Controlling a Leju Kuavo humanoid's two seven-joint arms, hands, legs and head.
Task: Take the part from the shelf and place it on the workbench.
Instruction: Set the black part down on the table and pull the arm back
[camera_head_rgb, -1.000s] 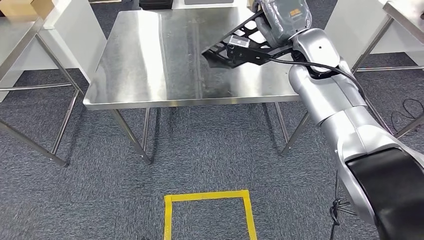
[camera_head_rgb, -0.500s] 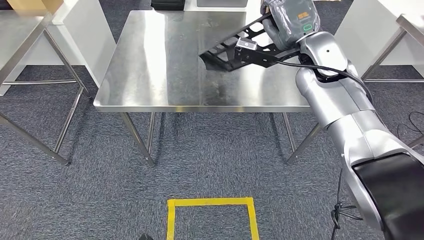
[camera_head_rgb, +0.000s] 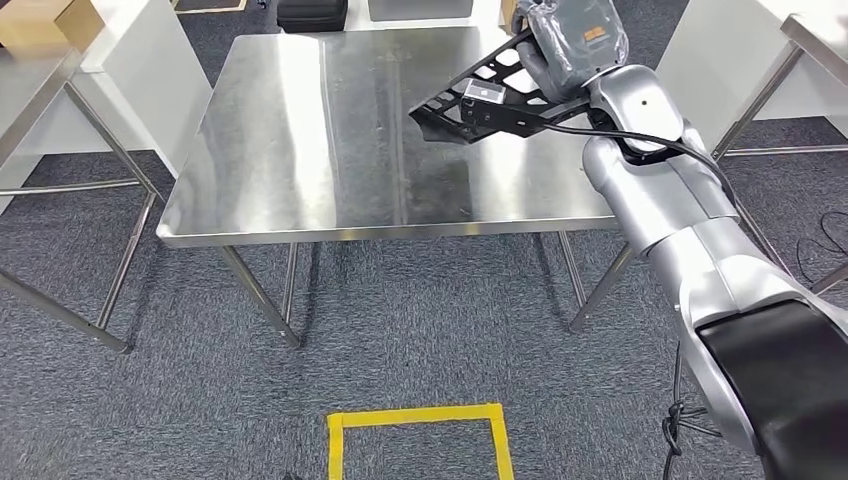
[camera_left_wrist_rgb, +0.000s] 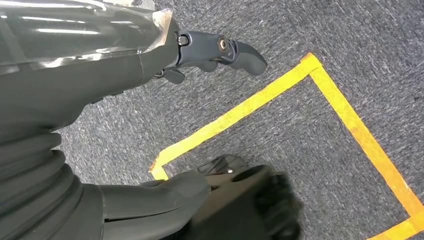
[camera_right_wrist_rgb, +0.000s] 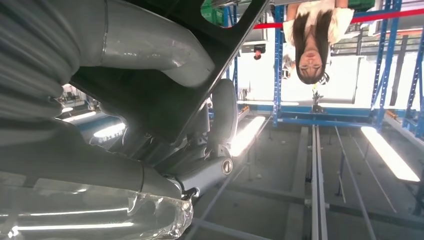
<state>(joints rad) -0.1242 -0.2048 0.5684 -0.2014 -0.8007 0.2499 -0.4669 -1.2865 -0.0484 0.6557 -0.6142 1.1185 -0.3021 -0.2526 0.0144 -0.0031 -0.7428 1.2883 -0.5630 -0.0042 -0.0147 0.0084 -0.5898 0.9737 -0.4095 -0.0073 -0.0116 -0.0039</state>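
Observation:
The part (camera_head_rgb: 478, 100) is a flat black plastic frame with cut-outs. My right hand (camera_head_rgb: 570, 40) grips it at its far right end and holds it tilted above the right half of the steel workbench (camera_head_rgb: 300, 130), its low end just over the surface. In the right wrist view the black part (camera_right_wrist_rgb: 165, 100) crosses the hand (camera_right_wrist_rgb: 150, 150) with the thumb and fingers wrapped around it. My left hand (camera_left_wrist_rgb: 150, 55) hangs over the carpet with nothing in it, fingers slightly curled.
A yellow tape square (camera_head_rgb: 415, 440) marks the carpet in front of the workbench. White tables (camera_head_rgb: 60, 90) stand at the left and another table (camera_head_rgb: 800, 40) at the right. A person (camera_right_wrist_rgb: 312, 40) stands beyond, by blue racking.
The whole picture shifted as the camera moved. The part stays in my right hand over the workbench's right half, tilted a little flatter than before.

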